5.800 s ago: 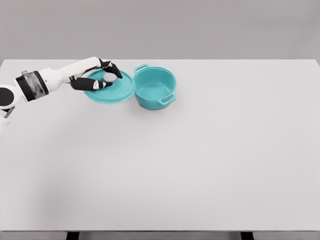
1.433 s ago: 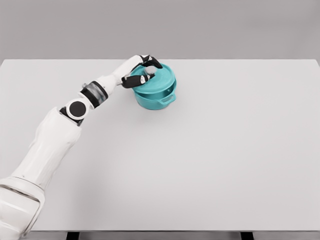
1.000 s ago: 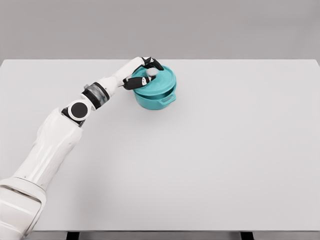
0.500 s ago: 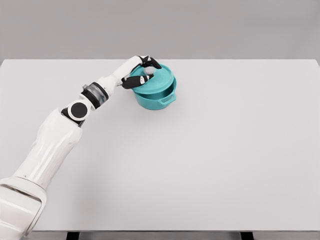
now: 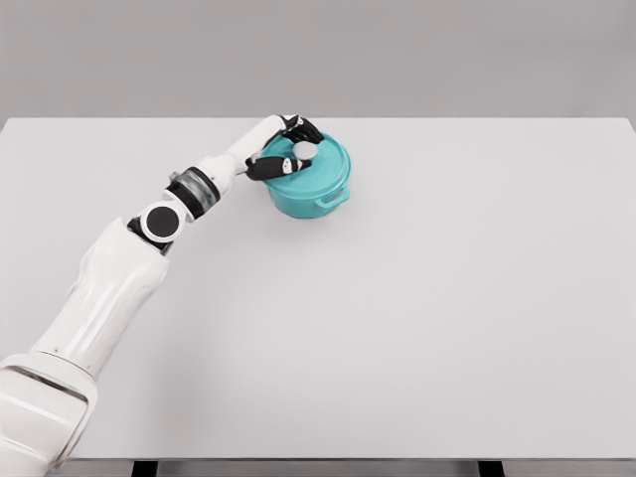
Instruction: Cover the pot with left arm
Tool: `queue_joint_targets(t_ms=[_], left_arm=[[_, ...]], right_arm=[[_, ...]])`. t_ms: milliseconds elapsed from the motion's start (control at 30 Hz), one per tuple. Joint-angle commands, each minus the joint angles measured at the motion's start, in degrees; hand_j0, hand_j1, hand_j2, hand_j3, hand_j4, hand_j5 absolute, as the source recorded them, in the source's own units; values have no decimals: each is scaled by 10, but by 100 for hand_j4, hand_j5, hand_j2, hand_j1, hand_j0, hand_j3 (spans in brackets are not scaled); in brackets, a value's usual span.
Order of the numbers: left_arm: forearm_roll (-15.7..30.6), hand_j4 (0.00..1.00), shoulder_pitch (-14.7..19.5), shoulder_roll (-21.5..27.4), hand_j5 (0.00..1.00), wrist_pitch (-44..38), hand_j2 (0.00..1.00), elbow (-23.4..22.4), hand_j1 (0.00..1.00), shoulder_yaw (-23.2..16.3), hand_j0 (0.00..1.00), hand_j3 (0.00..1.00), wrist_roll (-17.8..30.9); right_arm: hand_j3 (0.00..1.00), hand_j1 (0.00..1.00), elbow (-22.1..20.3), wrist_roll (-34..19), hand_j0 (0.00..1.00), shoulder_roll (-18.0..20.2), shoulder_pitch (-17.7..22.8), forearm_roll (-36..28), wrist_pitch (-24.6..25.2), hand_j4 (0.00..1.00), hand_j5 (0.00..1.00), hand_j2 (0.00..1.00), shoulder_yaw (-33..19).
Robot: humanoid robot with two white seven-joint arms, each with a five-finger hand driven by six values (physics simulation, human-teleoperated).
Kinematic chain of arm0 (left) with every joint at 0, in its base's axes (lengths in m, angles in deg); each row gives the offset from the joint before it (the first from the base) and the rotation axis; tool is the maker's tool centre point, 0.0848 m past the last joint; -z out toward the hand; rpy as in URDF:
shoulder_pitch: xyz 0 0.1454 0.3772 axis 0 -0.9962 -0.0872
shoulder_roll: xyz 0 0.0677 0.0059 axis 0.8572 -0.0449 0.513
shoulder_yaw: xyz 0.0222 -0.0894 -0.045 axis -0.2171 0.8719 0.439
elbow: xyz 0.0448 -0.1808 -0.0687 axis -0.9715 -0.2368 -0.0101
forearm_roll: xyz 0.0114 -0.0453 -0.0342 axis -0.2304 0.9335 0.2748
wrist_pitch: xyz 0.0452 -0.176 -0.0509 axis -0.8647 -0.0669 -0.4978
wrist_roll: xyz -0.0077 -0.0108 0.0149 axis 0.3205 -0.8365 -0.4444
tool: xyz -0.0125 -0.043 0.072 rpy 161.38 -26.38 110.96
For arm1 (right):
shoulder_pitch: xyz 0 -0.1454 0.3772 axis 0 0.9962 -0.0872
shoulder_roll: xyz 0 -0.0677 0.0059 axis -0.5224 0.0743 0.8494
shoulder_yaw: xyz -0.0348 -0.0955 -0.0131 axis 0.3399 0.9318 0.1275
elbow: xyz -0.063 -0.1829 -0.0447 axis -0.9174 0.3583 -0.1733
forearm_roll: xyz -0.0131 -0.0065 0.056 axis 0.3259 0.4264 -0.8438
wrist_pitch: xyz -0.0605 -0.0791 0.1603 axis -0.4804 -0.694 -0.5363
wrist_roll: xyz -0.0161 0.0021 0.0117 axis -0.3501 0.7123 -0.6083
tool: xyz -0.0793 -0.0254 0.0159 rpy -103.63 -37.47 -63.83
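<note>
Head view: the teal pot [image 5: 310, 194] stands slightly left of centre on the white worktop [image 5: 447, 298], the teal lid [image 5: 313, 164] resting on its rim. The left hand [image 5: 283, 151] has its fingers [image 5: 270, 167] grasping the lid's pale knob [image 5: 304, 151]. To finish well, check the lid sits flat and centred, then release straight upward without dragging it.

We are looking at one arm, the left arm [image 5: 109, 288], and it is glossy white nearly all the way along. Its biggest section is a broad, smooth, rounded shell, and below that sits a wider white segment marked off by a thin grey seam. At the elbow we see a white housing with a round black cap set into it. Next comes a short grey metallic band edged with a black ring. The forearm narrows, white and slim. The left hand [image 5: 283, 147] has a white back and black fingers [image 5: 273, 167].
</note>
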Motion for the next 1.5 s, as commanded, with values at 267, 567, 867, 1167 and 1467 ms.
queue_joint_targets(t_ms=[267,567,867,1167,1467], left_arm=[[2,69,0,0,69,0,69,1,69,3,69,69,1],[3,71,0,0,71,1,71,1,71,3,71,71,0],[4,78,2,-1,78,2,78,1,78,4,78,78,1],[11,81,3,2,81,3,81,1,81,6,81,81,0],[60,83,5,7,83,4,83,1,83,5,83,83,1]], right_arm=[[100,100,0,0,100,0,-1,0,0,100,100,100,0],[100,100,0,0,100,0,-1,0,0,100,100,100,0],[100,100,0,0,100,0,0,0,0,100,100,100,0],[100,100,0,0,100,0,-1,0,0,100,100,100,0],[100,100,0,0,100,0,0,0,0,100,100,100,0]])
